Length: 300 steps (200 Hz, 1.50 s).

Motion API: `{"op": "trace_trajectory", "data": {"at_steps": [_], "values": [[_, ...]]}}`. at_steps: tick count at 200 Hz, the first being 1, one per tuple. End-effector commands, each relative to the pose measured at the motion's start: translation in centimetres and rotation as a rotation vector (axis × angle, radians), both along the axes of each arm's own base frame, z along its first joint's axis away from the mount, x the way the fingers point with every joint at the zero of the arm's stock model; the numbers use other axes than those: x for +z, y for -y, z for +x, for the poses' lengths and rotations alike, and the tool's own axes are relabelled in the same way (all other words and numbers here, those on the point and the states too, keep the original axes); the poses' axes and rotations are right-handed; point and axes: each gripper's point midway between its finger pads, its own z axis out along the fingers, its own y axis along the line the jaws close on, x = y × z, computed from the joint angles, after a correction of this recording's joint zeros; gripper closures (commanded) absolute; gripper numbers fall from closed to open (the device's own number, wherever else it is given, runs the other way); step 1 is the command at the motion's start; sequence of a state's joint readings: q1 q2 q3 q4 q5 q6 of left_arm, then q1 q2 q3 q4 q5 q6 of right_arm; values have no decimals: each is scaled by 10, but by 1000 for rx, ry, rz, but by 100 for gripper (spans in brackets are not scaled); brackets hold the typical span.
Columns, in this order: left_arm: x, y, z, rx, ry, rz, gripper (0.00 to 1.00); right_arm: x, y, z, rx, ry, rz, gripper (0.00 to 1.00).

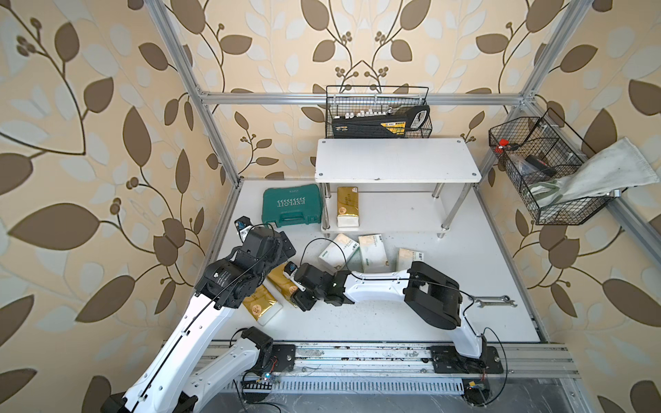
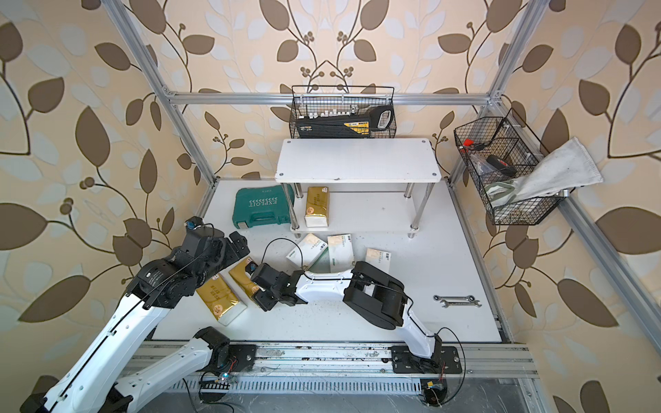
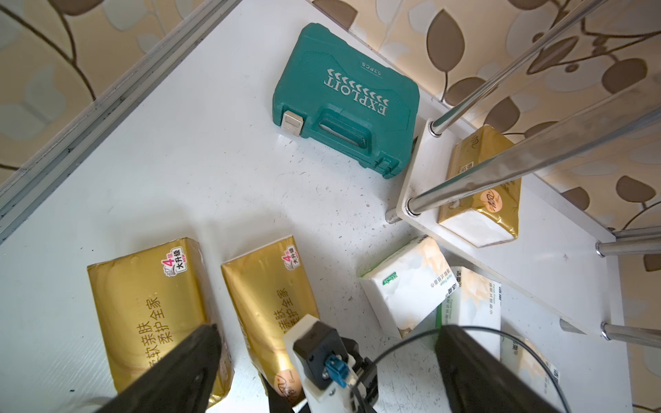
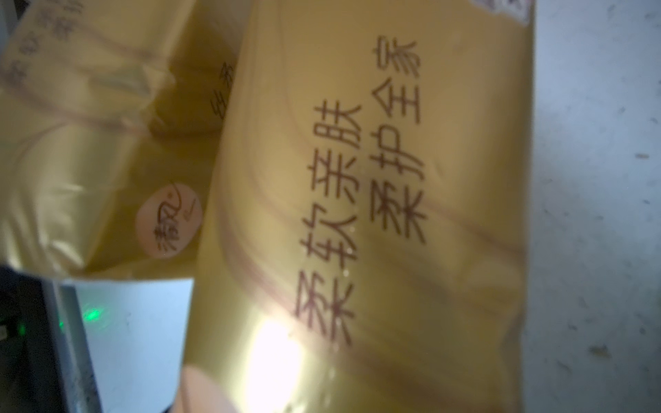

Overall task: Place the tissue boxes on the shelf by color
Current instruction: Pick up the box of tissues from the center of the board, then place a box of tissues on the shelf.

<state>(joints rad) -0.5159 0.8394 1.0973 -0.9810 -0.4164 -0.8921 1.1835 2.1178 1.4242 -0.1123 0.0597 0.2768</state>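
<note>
Two gold tissue boxes lie side by side near the table's front left, one (image 1: 259,304) to the left and one (image 1: 282,282) to the right. My right gripper (image 1: 295,291) reaches in from the right and is closing on the near end of the right-hand one, which fills the right wrist view (image 4: 357,214). A third gold box (image 1: 347,207) stands on the lower board of the white shelf (image 1: 397,161). Three white tissue boxes with green labels (image 1: 338,252) (image 1: 373,252) (image 1: 409,257) lie in front of the shelf. My left gripper (image 3: 329,329) hangs open above the gold pair, holding nothing.
A green tool case (image 1: 291,211) lies left of the shelf, touching its corner. A wrench (image 1: 495,302) rests at the right of the table. A black wire basket (image 1: 379,114) hangs behind the shelf; another (image 1: 543,171), with a cloth, hangs on the right rail.
</note>
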Motion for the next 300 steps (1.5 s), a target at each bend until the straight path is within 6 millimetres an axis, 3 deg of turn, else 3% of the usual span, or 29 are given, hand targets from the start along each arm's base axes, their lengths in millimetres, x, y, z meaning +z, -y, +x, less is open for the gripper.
{"op": "trace_trajectory", "data": {"at_steps": [1,38,76,145,181,206,224,235,300], "values": [[2,1,2,-2,14,-12,1,44,6,-3,-32,21,98,45],[7,5,3,-25,21,-23,1,87,41,-5,-124,46,160,45],[6,19,6,-99,10,-34,1,111,96,5,-256,102,129,44],[-17,73,18,-306,-43,-160,1,130,231,73,-688,140,90,43],[-20,97,25,-370,-23,-191,1,131,282,108,-888,172,73,43],[-22,116,26,-412,-22,-161,1,122,299,130,-976,165,60,42],[-26,126,26,-431,-32,-151,1,117,298,142,-985,169,56,42],[-27,131,26,-440,-37,-151,1,114,306,156,-1013,174,49,41],[-31,136,27,-446,-55,-143,1,91,305,199,-964,189,3,41]]}}
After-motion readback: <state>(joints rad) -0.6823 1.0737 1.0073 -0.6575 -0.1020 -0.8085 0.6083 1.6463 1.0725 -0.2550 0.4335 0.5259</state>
